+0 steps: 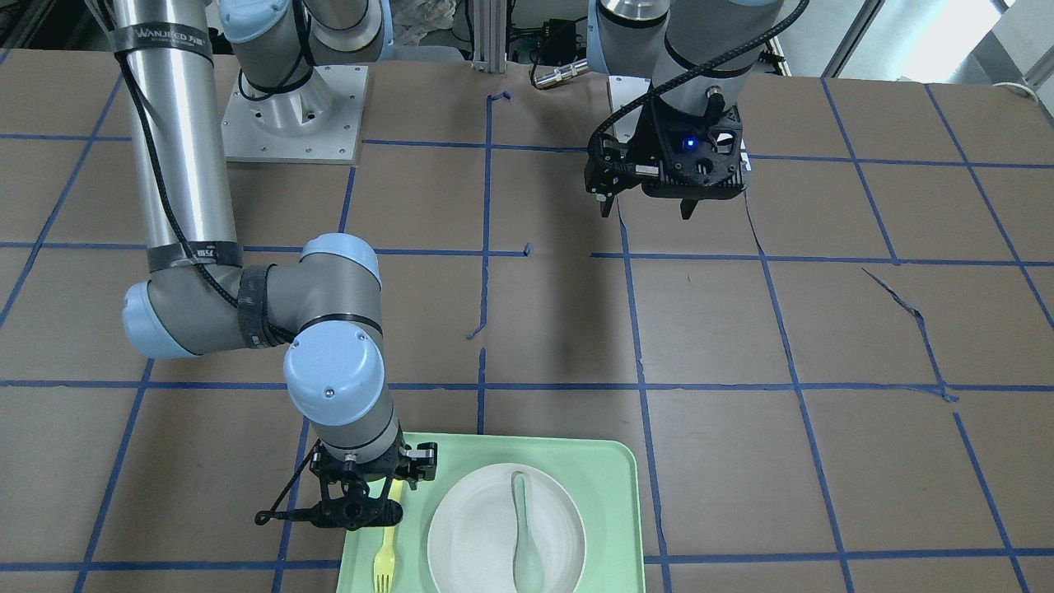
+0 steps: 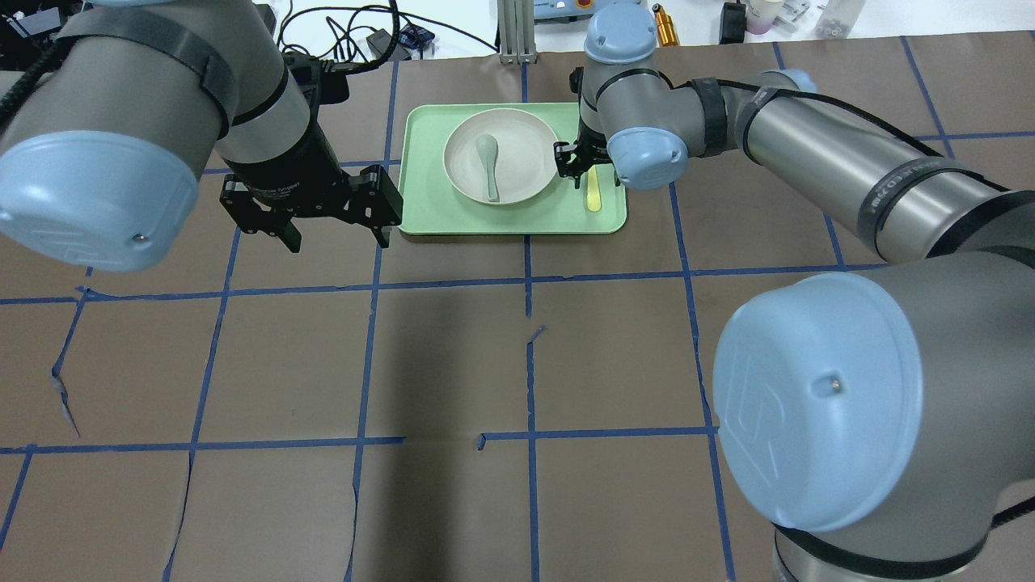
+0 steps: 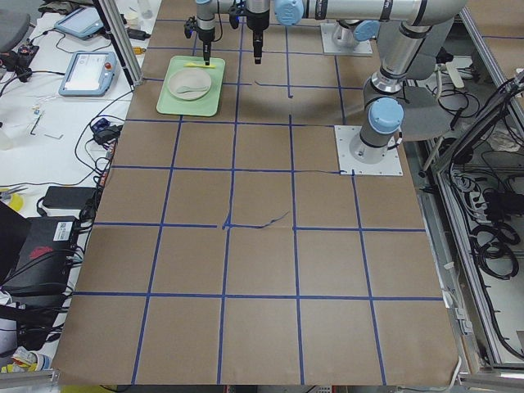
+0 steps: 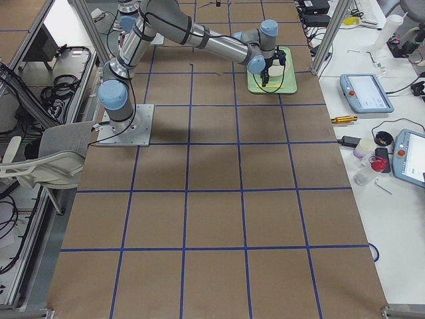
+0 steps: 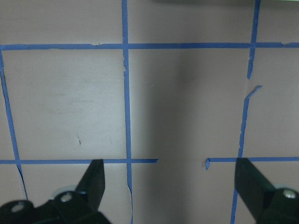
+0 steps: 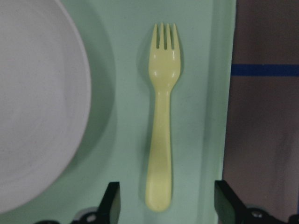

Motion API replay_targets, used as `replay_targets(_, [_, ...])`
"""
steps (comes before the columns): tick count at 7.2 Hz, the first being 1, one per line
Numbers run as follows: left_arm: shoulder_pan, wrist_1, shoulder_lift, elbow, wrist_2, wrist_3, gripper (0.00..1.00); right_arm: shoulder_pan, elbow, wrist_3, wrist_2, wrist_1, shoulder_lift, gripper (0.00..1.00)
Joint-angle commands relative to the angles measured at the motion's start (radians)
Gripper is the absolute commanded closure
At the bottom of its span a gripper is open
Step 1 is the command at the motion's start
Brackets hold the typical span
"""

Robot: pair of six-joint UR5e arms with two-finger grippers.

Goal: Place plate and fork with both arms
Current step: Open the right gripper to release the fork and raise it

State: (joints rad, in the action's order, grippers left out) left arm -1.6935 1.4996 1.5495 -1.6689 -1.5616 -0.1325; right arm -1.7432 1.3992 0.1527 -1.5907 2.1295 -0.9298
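Observation:
The small white plate sits in the mint-green tray, with a grey-green spoon lying in it. The pale-yellow fork lies flat on the tray beside the plate, between the plate and the tray's rim. My right gripper is open and hovers over the fork's handle end, one finger on each side and not touching it. It also shows in the front view and the overhead view. My left gripper is open and empty above bare table, beside the tray.
The table is brown paper with a grid of blue tape lines. The tray lies at the far edge from the robot. Cables and small items lie beyond that edge. The left wrist view shows only paper and tape under the open left gripper.

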Motion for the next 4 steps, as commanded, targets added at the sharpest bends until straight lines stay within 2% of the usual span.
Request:
replay_targets(1, [0.000, 0.001, -0.003, 0.000, 0.000, 0.001, 0.00, 0.010, 0.001, -0.001, -0.015, -0.268, -0.207, 0.00])
replay_targets(2, [0.000, 0.005, -0.005, 0.001, 0.000, -0.001, 0.00, 0.011, 0.003, 0.001, -0.015, -0.289, -0.309, 0.00])
replay_targets(4, [0.000, 0.013, -0.012, 0.005, -0.002, -0.002, 0.00, 0.021, 0.014, 0.001, -0.014, -0.438, -0.453, 0.00])
